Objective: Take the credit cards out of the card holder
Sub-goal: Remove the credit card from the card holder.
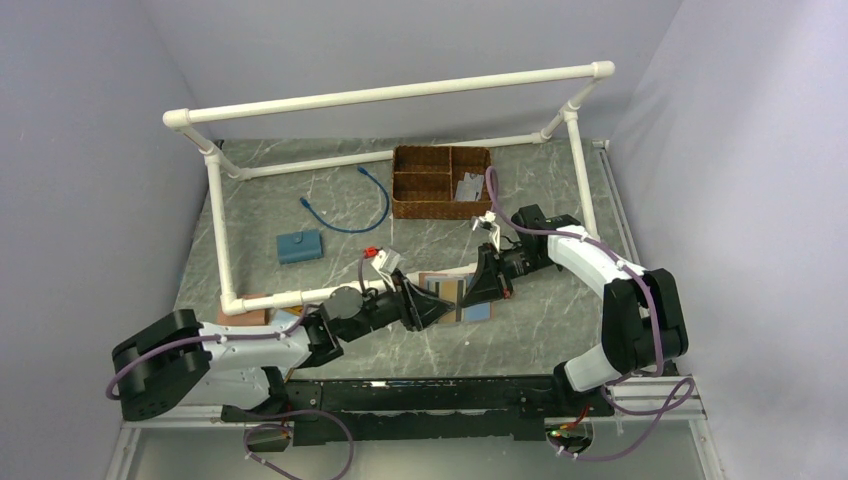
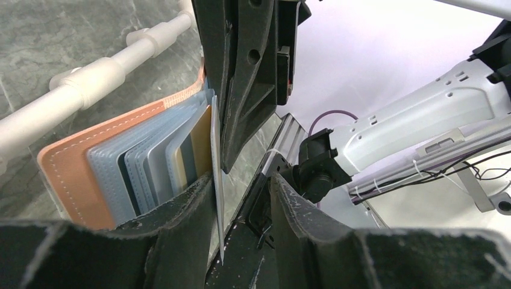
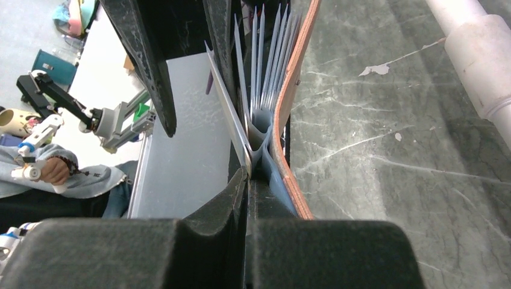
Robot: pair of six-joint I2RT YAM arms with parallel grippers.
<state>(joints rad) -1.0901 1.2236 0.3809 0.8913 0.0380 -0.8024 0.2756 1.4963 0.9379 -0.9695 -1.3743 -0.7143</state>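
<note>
The card holder [image 1: 470,310] is held open in the air between my two grippers. The left wrist view shows its reddish-brown leather cover [image 2: 66,174] and grey-blue pockets, with a yellowish-tan credit card [image 2: 202,141] tucked in one. A thin grey card [image 2: 216,180] stands edge-on out of the pockets. My right gripper [image 3: 248,174] [image 1: 480,290] is shut on the holder's pockets, right beside the holder's fold [image 3: 289,102]. My left gripper [image 2: 241,180] [image 1: 428,305] is open around the card's end, and the card rests near its left finger.
A wicker basket [image 1: 440,180] with compartments stands at the back. A small blue block [image 1: 299,245] and a blue cable [image 1: 350,205] lie at the left. A white pipe frame [image 1: 380,95] rings the work area, and its low bar [image 2: 90,84] [image 3: 476,48] runs close behind the holder.
</note>
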